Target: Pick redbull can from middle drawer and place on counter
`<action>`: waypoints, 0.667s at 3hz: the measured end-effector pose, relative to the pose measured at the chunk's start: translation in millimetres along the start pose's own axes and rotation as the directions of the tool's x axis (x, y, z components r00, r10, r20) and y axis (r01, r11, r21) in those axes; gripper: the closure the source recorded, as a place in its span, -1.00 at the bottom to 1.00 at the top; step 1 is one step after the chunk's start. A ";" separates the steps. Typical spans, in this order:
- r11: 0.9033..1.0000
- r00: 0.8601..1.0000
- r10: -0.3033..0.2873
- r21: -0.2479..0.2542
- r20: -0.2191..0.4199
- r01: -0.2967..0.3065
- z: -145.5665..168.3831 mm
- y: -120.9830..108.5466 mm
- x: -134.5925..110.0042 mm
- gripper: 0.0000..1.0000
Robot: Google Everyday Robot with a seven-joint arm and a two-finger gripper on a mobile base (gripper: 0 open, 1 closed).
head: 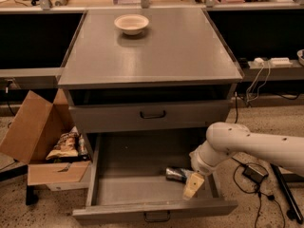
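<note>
Hanging in the middle drawer [137, 194], the hand [192, 186] sits beside the lying redbull can [176, 174], its opening impossible to tell; a glancing touch could roll the can away

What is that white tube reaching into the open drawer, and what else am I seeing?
The white tube is a robot's arm. At its tip is the gripper, the cream part, down in the open middle drawer right beside a redbull can lying on its side; it does not grip the can. The one picture looks down on the grey cabinet from the front. On the counter stands a cream bowl. A cardboard box sits on the floor at the picture's left.
</note>
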State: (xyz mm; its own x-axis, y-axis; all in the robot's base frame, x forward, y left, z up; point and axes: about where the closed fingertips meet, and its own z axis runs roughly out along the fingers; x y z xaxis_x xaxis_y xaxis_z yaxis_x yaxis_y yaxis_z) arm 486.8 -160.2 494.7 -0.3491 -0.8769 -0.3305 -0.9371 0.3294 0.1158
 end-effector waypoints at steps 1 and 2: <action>1.000 1.000 0.005 0.017 -0.029 -0.005 27.0 -29.1 11.9 -1.00; 1.000 0.998 -0.009 0.028 -0.067 0.011 50.6 -48.0 19.1 -1.00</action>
State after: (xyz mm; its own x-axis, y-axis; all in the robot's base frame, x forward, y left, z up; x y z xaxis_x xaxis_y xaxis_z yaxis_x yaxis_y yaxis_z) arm 525.5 -175.0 435.4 -0.3400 -0.9013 -0.2684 -0.9404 0.3290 0.0863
